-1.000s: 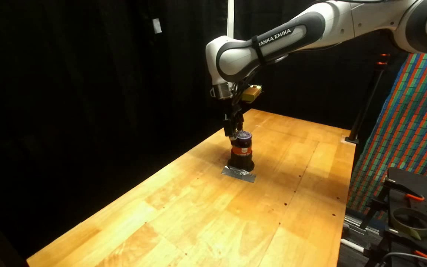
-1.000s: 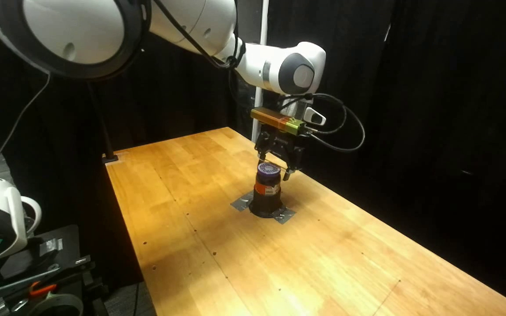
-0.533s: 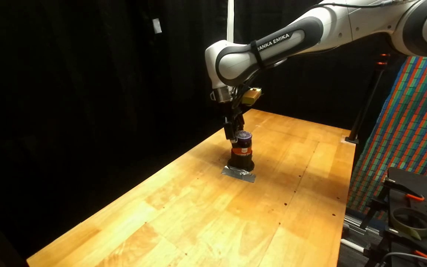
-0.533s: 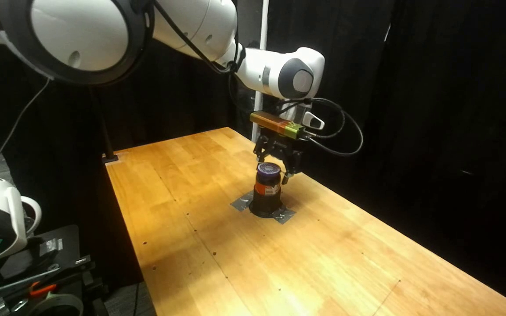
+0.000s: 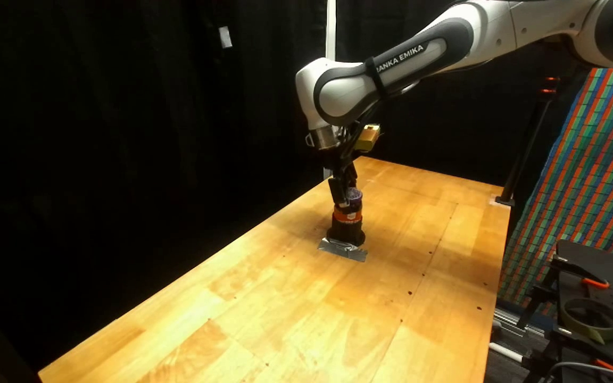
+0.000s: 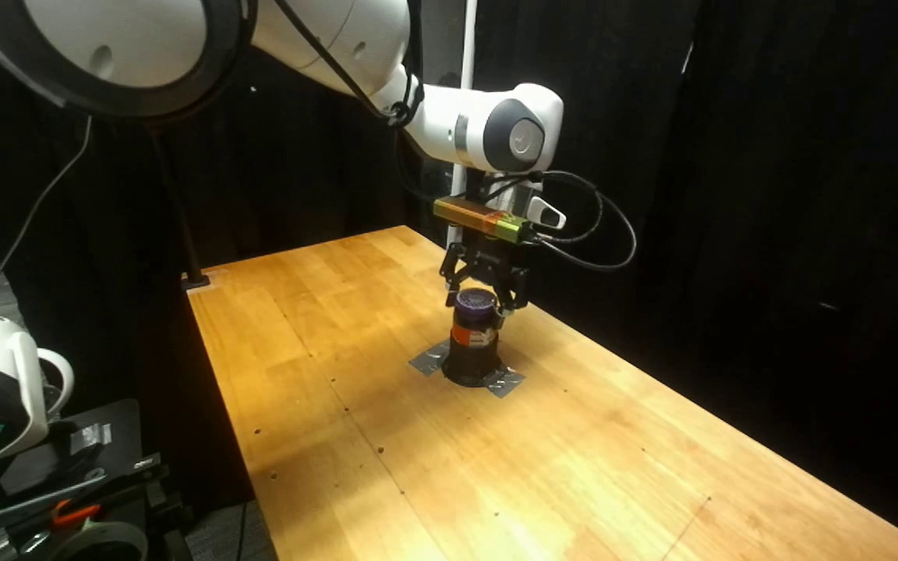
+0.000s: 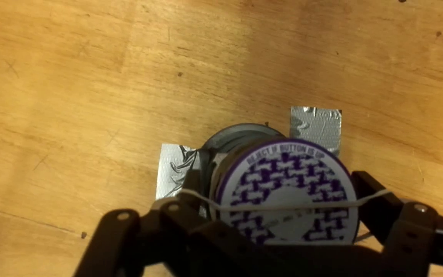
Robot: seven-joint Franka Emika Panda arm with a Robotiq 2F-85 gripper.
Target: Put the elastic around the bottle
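- Around mid-frame in an exterior view, the bottle [image 5: 348, 216] is standing upright, silver tape [image 5: 342, 250] lying by its dark foot on the wooden table [image 5: 296, 319]. Robot arm [image 5: 402, 58] is spanning the upper right.
- Just right of center in an exterior view, the gripper [image 6: 477, 310] is straddling the bottle's purple lid [image 6: 477, 298], with a gold-ish box [image 6: 484, 219] sitting above.
- Low and right of center in the wrist view, the fingers [image 7: 377, 209] are sitting spread pretty wide, and the elastic [image 7: 283, 207] is stretching between them, across the lid. I'm not making out whether it's touching, tbh.
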